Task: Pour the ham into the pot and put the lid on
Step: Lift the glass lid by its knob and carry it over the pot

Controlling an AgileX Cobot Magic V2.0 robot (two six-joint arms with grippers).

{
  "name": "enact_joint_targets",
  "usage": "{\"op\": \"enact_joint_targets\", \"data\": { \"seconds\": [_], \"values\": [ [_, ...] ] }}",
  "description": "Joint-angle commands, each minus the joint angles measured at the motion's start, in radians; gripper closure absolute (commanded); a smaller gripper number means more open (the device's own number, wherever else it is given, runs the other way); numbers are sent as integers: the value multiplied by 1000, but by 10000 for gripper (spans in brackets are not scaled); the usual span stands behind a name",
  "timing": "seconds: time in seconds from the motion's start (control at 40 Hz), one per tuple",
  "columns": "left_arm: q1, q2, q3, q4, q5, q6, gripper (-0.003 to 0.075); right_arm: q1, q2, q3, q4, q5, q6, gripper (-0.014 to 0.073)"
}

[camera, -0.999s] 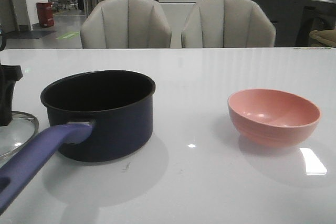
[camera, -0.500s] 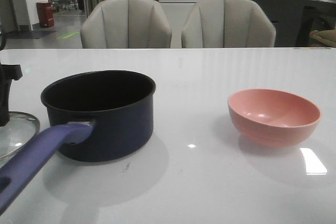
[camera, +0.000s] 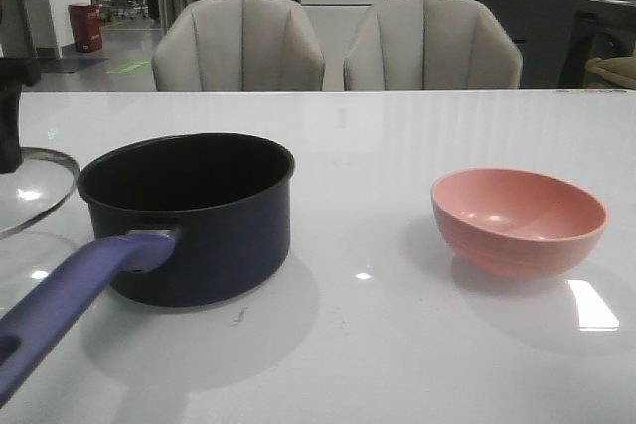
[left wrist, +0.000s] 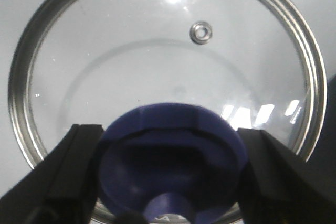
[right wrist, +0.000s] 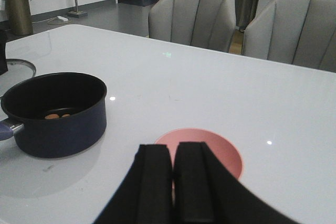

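The navy pot (camera: 189, 215) with its lavender-blue handle (camera: 70, 295) stands left of centre. The right wrist view shows orange-pink ham chunks (right wrist: 56, 115) on the pot's (right wrist: 55, 113) black bottom. The glass lid (camera: 30, 191) hangs tilted at the far left, lifted off the table. My left gripper (left wrist: 168, 182) is shut on the lid's blue knob (left wrist: 170, 161), the steel rim (left wrist: 21, 77) ringing it. The pink bowl (camera: 519, 220) sits empty at the right. My right gripper (right wrist: 173, 182) is shut and empty on the near side of the bowl (right wrist: 220, 150).
Two grey chairs (camera: 238, 47) stand behind the table's far edge. The pot handle reaches toward the front left corner. The left arm's dark body (camera: 10, 111) shows at the far left edge.
The left gripper has lifted the lid up off the table; its rim now hangs higher and tilted. The pot, the bowl and the right gripper have not moved.
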Motion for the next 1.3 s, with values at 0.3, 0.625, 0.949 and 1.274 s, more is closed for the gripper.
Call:
{"op": "enact_joint_targets", "data": {
  "seconds": [0.3,0.625,0.949,1.274],
  "values": [
    [-115,-117,-169,-8,101,115,461,1,10,-28,11,-68,-8,412],
    [-307,-88,-212,-8,110,121,461,1,10,-28,11,-68,-8,412],
    [-397,13,-345,-8,195,121,460,1,10,-28,11,-68,-8,412],
    [-412,32,-351,-56,195,121,460,1,10,-28,11,-68,-8,412]
  ]
}}
